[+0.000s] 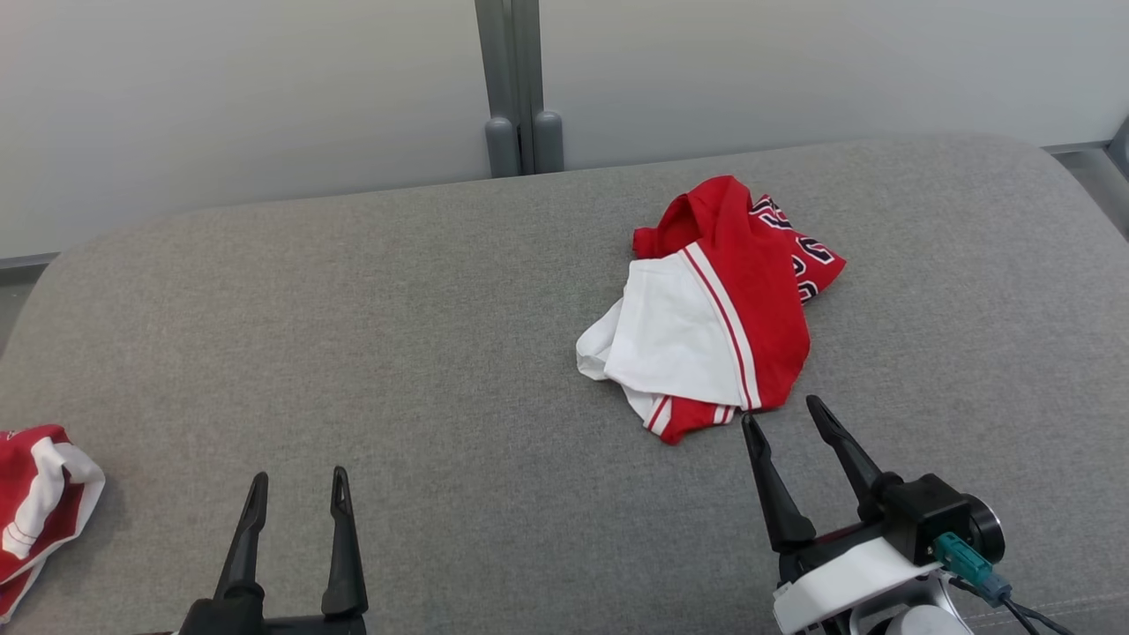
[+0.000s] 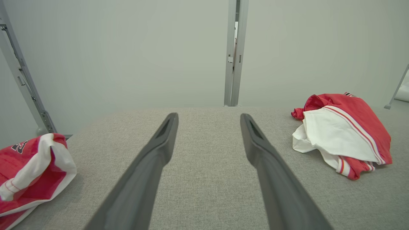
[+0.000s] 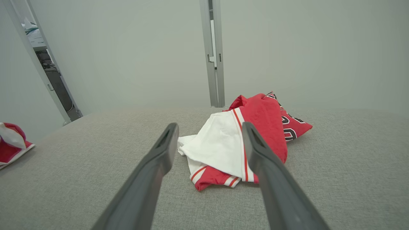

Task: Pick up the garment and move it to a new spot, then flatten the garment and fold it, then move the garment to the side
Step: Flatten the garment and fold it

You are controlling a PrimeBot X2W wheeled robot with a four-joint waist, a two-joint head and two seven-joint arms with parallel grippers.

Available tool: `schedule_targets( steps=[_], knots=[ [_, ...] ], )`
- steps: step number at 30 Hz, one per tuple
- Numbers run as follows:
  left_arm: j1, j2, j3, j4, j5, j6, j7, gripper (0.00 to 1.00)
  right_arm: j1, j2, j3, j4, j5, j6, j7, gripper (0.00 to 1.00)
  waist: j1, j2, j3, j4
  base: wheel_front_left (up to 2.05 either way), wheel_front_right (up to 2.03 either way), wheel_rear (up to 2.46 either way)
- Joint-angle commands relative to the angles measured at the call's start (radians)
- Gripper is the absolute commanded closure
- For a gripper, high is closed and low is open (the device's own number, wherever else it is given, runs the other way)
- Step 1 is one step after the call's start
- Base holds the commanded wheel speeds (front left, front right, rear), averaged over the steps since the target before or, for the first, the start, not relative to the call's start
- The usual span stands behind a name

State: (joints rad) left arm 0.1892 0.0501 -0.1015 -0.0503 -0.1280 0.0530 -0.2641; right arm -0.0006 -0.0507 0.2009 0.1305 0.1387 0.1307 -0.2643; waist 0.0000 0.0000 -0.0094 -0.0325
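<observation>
Right gripper [image 1: 780, 412] is hanging with both fingers spread as wide as they go. It's holding nothing, and the tips are pointing at the near hem of the garment [image 1: 714, 309], just short of it. In the right wrist view the cloth is sitting between and beyond the two fingers, so I reckon I'm lining up for a grab. Left gripper [image 1: 299, 476] is doing the same wide-open, empty thing. It's well apart from the garment and aiming at a bare part of the grey padded surface [image 1: 441, 353].

The garment is lying in a crumpled heap on the right half of that surface, toward the back. The red side is facing out, a white panel is flopping over it, and some lettering is showing on the far side.

Progress-wise, I'm calling this the very start. The heap isn't lifted, flattened or folded, so the pick-up, the move, the flatten, the fold and the final shift aside are all looking like work ahead. I can't tell whether this spot is already the "new" one.

Counting up:
- two grippers, four fingers
- two red-and-white garments: the one I'm going for, plus a second garment [image 1: 40, 503] bunching at the left edge
- one padded surface
- one metal post [image 1: 520, 88] at the back, standing between two pale wall panels [image 1: 247, 88]
</observation>
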Motion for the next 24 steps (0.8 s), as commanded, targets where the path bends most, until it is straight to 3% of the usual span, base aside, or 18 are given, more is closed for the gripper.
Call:
schedule_targets(
  steps=[1, 16, 20, 24],
  knots=[
    [-0.010, 0.001, 0.000, 0.003, 0.006, -0.002, 0.000, 0.00, 0.004, 0.000, -0.002, 0.001, 0.008, 0.000, 0.000, 0.00, 0.0000, 0.0000, -0.001, -0.001, 0.00, 0.00, 0.00],
    [-0.013, 0.001, -0.009, 0.018, 0.011, -0.021, 0.000, 0.00, 0.011, 0.000, 0.001, -0.002, 0.008, 0.000, 0.000, 0.00, 0.0000, 0.0000, 0.006, -0.011, 0.00, 0.00, 0.00],
    [-0.032, 0.001, -0.029, 0.041, -0.001, -0.043, 0.000, 0.00, 0.004, 0.000, 0.000, -0.007, 0.005, 0.000, 0.000, 0.00, 0.0000, 0.0000, 0.022, -0.020, 0.00, 0.00, 0.00],
    [-0.089, 0.001, -0.090, 0.087, 0.004, -0.094, -0.001, 0.00, -0.015, 0.000, -0.012, -0.014, -0.003, 0.000, 0.000, 0.00, 0.0000, 0.0000, 0.057, -0.031, 0.00, 0.00, 0.00]
  ],
)
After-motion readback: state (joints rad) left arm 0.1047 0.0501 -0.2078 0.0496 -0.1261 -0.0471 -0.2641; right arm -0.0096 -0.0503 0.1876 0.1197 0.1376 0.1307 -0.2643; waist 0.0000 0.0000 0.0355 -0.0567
